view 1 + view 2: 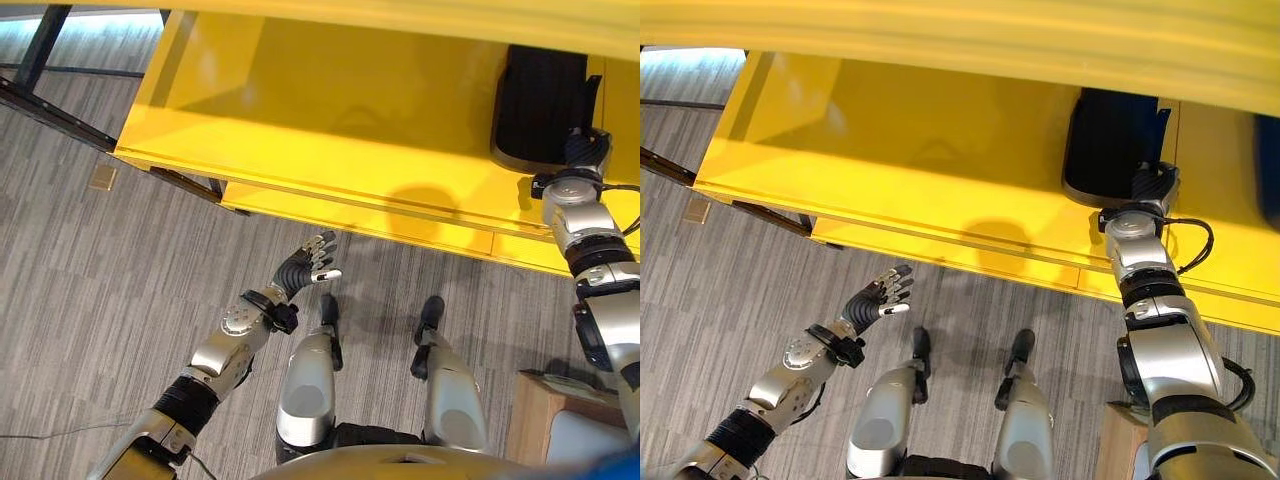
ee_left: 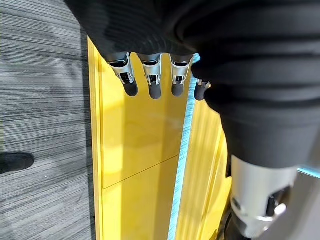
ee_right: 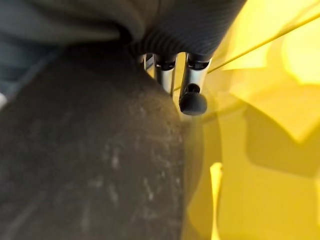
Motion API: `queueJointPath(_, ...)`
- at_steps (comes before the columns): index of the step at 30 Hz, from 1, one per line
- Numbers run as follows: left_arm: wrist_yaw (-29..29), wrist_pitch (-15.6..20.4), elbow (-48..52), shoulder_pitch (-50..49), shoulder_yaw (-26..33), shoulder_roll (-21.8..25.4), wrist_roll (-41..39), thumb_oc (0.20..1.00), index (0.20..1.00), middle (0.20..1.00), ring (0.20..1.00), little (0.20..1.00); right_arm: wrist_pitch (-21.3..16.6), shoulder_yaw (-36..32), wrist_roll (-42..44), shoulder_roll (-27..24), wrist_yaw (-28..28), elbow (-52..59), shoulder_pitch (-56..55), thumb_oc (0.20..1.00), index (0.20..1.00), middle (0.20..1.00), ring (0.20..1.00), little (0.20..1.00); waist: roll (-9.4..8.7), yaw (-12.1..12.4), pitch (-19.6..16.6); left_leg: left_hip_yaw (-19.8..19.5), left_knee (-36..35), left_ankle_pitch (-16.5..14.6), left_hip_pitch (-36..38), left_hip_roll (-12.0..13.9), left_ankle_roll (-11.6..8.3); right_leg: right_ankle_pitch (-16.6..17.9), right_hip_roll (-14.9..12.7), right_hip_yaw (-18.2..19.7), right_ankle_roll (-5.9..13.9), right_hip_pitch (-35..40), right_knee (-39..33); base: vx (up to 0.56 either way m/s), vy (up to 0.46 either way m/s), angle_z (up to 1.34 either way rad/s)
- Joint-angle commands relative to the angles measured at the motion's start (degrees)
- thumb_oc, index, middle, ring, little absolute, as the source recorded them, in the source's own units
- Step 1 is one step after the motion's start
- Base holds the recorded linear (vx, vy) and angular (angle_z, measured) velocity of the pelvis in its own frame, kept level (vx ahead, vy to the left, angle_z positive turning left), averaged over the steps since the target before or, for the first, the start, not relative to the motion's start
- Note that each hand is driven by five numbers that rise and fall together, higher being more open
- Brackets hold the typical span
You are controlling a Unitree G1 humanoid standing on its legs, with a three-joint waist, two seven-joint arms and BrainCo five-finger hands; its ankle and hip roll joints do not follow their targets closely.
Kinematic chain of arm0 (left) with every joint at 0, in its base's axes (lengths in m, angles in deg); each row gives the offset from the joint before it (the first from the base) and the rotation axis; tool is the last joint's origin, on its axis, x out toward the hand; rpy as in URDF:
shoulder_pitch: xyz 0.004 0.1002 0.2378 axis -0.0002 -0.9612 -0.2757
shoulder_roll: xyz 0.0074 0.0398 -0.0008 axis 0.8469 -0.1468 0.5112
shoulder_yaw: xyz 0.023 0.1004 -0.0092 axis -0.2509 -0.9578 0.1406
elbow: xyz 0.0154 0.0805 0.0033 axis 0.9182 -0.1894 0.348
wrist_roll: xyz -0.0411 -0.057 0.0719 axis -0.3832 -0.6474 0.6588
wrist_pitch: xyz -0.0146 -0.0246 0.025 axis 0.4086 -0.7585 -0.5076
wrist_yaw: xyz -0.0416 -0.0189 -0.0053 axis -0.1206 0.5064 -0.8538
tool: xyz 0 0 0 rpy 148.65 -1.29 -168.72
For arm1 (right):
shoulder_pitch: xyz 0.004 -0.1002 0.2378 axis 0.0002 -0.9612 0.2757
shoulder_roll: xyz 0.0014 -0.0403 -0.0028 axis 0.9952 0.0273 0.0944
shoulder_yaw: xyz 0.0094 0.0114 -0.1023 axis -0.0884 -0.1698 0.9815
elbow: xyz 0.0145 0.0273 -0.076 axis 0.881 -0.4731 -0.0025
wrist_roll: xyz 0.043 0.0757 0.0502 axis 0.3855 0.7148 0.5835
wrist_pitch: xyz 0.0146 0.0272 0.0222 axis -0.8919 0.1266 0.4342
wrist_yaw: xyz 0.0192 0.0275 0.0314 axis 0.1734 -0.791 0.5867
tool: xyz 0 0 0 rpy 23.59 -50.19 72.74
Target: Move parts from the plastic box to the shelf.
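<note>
Two hands are in play, doing different jobs. Nearest, the left hand (image 1: 308,266) hangs low over the grey floor (image 1: 120,260), short of the shelf's front edge, fingers (image 2: 153,80) straight and loose, holding nothing; it looks parked out of the way, palm angled toward the shelf. Farther off, the right arm reaches up and forward so the right hand (image 1: 1152,185) meets the black part (image 1: 1110,140), which rests on the yellow shelf (image 1: 890,150) near its right end. That fits setting the part down at its destination. The right wrist view shows a dark-tipped finger (image 3: 192,100) alongside the part's dark surface, but whether the fingers are wrapped round it or already let go cannot be told.
</note>
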Motion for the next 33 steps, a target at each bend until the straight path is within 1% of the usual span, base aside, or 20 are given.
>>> queueJointPath(1,-0.2,2.8,2.8,-1.9,-1.9,1.0,-1.5,1.0,1.0,1.0,1.0,1.0,-0.9,2.4,-0.9,-4.7,-2.1,-0.5,5.1,0.492,0.492,0.492,0.492,0.492,1.32,0.9,-1.2,-0.9,2.5,0.6,-1.3,1.3,0.0,-9.0,-4.3,0.6,4.0,-1.9,14.7,0.0,0.0,0.0)
queueJointPath(2,-0.2,2.8,2.9,-1.9,-1.9,1.0,-1.6,1.0,1.0,1.0,1.0,1.0,-1.1,2.4,-0.6,-4.8,-2.2,-0.5,5.1,0.922,0.922,0.922,0.922,0.922,1.35,0.9,-1.2,-0.9,2.5,0.6,-1.3,1.3,-0.03,-9.0,-4.2,0.6,3.98,-1.9,14.8,0.04,0.004,0.02)
queueJointPath(3,-0.3,3.1,2.6,-2.2,-2.1,1.1,-1.5,1.0,1.0,1.0,1.0,1.0,-0.9,2.3,-1.5,-4.9,-2.5,-0.6,5.2,1.0,1.0,1.0,1.0,1.0,1.38,0.8,-1.2,-0.9,2.6,0.5,-1.2,1.3,-0.04,-9.1,-4.2,0.6,3.89,-1.8,14.9,0.04,0.005,0.02)
queueJointPath(9,-0.1,2.8,2.7,-2.7,-2.4,0.8,-1.7,1.0,1.0,1.0,1.0,1.0,-0.9,2.0,-1.3,-4.7,-4.4,-0.4,4.8,1.0,1.0,1.0,1.0,1.0,1.4,0.7,-1.2,-0.8,2.7,0.4,-0.8,1.4,0.0,-9.2,-4.3,0.7,3.89,-1.6,15.1,0.02,0.0,0.01)
queueJointPath(11,-0.3,2.9,2.7,-3.0,-2.5,0.8,-1.8,1.0,1.0,1.0,1.0,1.0,-0.7,1.8,-4.2,-4.9,-5.7,0.0,4.5,1.0,1.0,1.0,1.0,1.0,1.46,0.6,-1.2,-0.8,2.7,0.4,-0.6,1.4,0.01,-9.2,-4.3,0.8,3.88,-1.4,15.1,0.03,0.007,0.0)
queueJointPath(13,-0.3,2.9,2.7,-3.0,-2.6,0.8,-1.9,1.0,1.0,1.0,1.0,1.0,-0.6,1.9,-3.7,-5.0,-6.6,0.3,4.5,1.0,1.0,1.0,1.0,1.0,1.5,0.5,-1.2,-0.7,2.7,0.3,-0.5,1.4,0.02,-9.2,-4.4,0.8,3.92,-1.5,15.2,0.0,0.0,0.0)
queueJointPath(17,-0.2,3.0,2.6,-3.3,-3.0,0.7,-2.1,1.0,1.0,1.0,1.0,1.0,-1.8,1.7,-4.1,-5.3,-7.5,0.9,4.3,1.0,1.0,1.0,1.0,1.0,1.44,0.3,-1.2,-0.7,2.8,0.2,-0.3,1.5,0.03,-9.3,-4.4,0.9,3.93,-1.2,15.2,0.01,-0.001,-0.02)
queueJointPath(19,0.0,3.1,2.5,-3.3,-3.3,0.6,-2.1,1.0,1.0,1.0,1.0,1.0,-3.2,1.3,-5.4,-5.3,-9.9,2.0,4.2,1.0,1.0,1.0,1.0,1.0,1.41,0.2,-1.2,-0.7,2.8,0.2,-0.2,1.5,0.04,-9.2,-4.3,1.0,3.93,-1.1,15.1,0.01,0.002,-0.05)
queueJointPath(20,0.0,3.1,2.5,-3.3,-3.3,0.6,-2.1,1.0,1.0,1.0,1.0,1.0,-3.2,1.3,-5.4,-5.3,-10.1,2.1,4.1,1.0,1.0,1.0,1.0,1.0,1.41,0.2,-1.2,-0.7,2.8,0.2,-0.2,1.5,0.04,-9.2,-4.3,1.0,3.93,-1.1,15.1,0.0,0.0,0.0)
queueJointPath(21,0.1,3.1,2.5,-3.5,-3.3,0.5,-1.9,1.0,1.0,1.0,1.0,1.0,-3.3,1.1,-5.4,-5.2,-11.9,2.8,4.1,1.0,1.0,1.0,1.0,1.0,1.46,0.2,-1.2,-0.7,2.7,0.2,-0.1,1.5,0.07,-9.3,-4.3,1.1,3.88,-1.1,15.1,0.0,0.0,0.0)
queueJointPath(22,0.1,3.2,2.5,-3.7,-3.4,0.5,-1.9,1.0,1.0,1.0,1.0,1.0,-4.9,0.5,-5.6,-5.2,-13.3,3.5,3.9,1.0,1.0,1.0,1.0,1.0,1.51,0.0,-1.2,-0.7,2.7,0.1,0.0,1.5,0.1,-9.3,-4.3,1.1,3.87,-1.0,15.1,0.0,0.0,0.0)
queueJointPath(23,0.2,3.2,2.4,-3.7,-3.5,0.6,-2.1,1.0,1.0,1.0,1.0,1.0,-5.1,0.3,-5.8,-5.2,-13.5,3.9,3.8,1.0,1.0,1.0,1.0,1.0,1.49,0.0,-1.3,-0.7,2.7,0.1,0.1,1.5,0.12,-9.3,-4.2,1.2,3.87,-0.9,15.1,0.0,0.0,0.0)
queueJointPath(25,0.4,3.1,2.5,-4.0,-3.5,0.3,-2.9,1.0,1.0,1.0,1.0,1.0,-6.9,-0.8,-7.8,-4.9,-15.9,6.9,3.4,1.0,1.0,1.0,1.0,1.0,1.49,-0.3,-1.5,-0.6,2.4,0.1,0.4,1.4,0.18,-9.4,-4.1,1.3,3.88,-0.7,14.9,0.0,0.0,0.0)
queueJointPath(26,0.4,3.2,2.5,-4.1,-3.5,0.3,-2.9,1.0,1.0,1.0,1.0,1.0,-7.2,-1.0,-7.9,-4.8,-16.2,7.4,3.3,1.0,1.0,1.0,1.0,1.0,1.48,-0.3,-1.5,-0.6,2.4,0.1,0.5,1.4,0.18,-9.4,-4.1,1.3,3.88,-0.7,14.9,0.02,0.021,-0.05)
queueJointPath(28,-0.2,2.9,2.5,-5.0,-3.0,0.0,-2.6,1.0,1.0,1.0,1.0,1.0,-7.3,-2.8,-8.3,-4.5,-18.2,12.6,1.6,1.0,1.0,1.0,1.0,1.0,1.42,-0.9,-2.0,-0.4,1.6,0.1,1.1,1.4,0.16,-9.4,-3.9,1.6,3.91,-0.2,14.2,0.02,0.031,-0.07)
queueJointPath(29,-0.4,2.8,2.7,-5.3,-2.9,0.0,-2.6,1.0,1.0,1.0,1.0,1.0,-7.2,-3.3,-8.7,-4.4,-18.3,14.1,0.8,1.0,1.0,1.0,1.0,1.0,1.38,-1.0,-2.1,-0.4,1.4,0.2,1.4,1.4,0.16,-9.4,-3.8,1.7,3.93,0.0,14.0,0.03,0.048,-0.1)
queueJointPath(30,-0.5,3.1,2.9,-6.0,-2.6,-0.4,-2.0,1.0,1.0,1.0,1.0,1.0,-7.7,-4.2,-9.9,-4.1,-18.6,17.7,-0.8,1.0,1.0,1.0,1.0,1.0,1.26,-1.5,-2.3,-0.3,1.1,0.2,1.8,1.4,0.2,-9.3,-3.7,2.0,3.92,0.3,13.7,0.04,0.075,-0.11)
queueJointPath(31,-0.5,3.7,3.0,-7.1,-2.0,-0.9,-1.7,1.0,1.0,1.0,1.0,1.0,-7.3,-5.9,-12.2,-3.3,-18.0,25.3,-4.2,1.0,1.0,1.0,1.0,1.0,1.0,-2.3,-2.9,0.1,0.5,0.2,2.5,1.4,0.25,-9.2,-3.5,2.3,3.92,0.7,13.1,0.05,0.081,-0.07)
queueJointPath(33,-0.5,3.9,3.2,-8.1,-1.3,-1.5,-1.8,1.0,1.0,1.0,1.0,1.0,-7.1,-7.3,-11.5,-1.9,-16.8,31.6,-7.7,1.0,1.0,1.0,1.0,1.0,0.8,-3.0,-3.3,0.3,-0.1,0.2,3.2,1.4,0.31,-9.1,-3.4,2.7,3.92,1.2,12.6,0.04,0.069,-0.09)
